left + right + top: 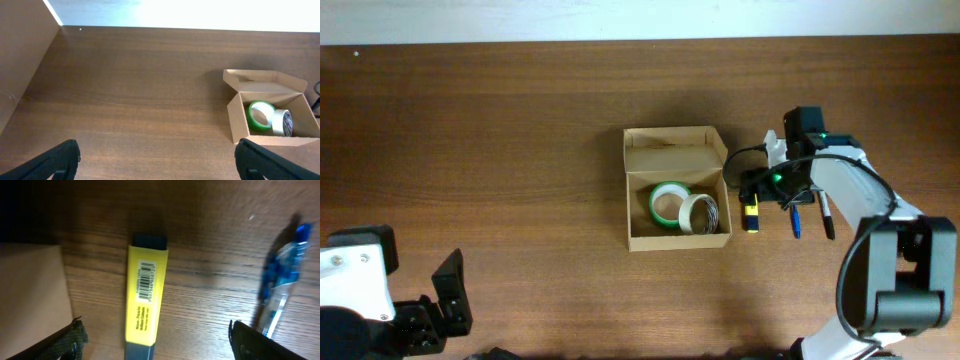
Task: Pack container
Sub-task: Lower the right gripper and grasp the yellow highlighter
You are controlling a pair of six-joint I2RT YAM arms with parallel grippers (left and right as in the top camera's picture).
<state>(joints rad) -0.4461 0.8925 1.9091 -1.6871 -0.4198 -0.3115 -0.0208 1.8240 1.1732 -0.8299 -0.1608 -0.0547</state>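
- The small rectangular tan cardboard container (677,241) is found near the middle of the brown wooden table (500,150). Its hinged flap lid (672,142) is open on the far side.
- A green tape roll (667,205) and a white tape roll (699,213) are seen inside it, touching each other.
- The right gripper (156,330) is released. Its jaws are spread wide on either side of a flat yellow highlighter with dark ends (145,295), and no contact is shown.
- The left gripper (157,160) is likewise released and empty, and is kept well apart from the container at the near left of the table.
- A slip is judged likely if the jaws are closed off-centre, since the slim highlighter could be spun or pushed out sideways.
- The container's right wall lies just beside the highlighter. If the finger on that side is lowered too close, the light box could be shoved or its wall dented.
- A translucent blue pen (277,285) lies near on the other side, with a black pen (827,218) beyond it. Either could be clipped and set rolling.
- Inside the container, the near part is taken up by the rolls. Only the strip below the flap appears free, so a careless drop could be left propped on a roll.
- Ample bare table is offered to the left, while the right side is crowded by the pens.
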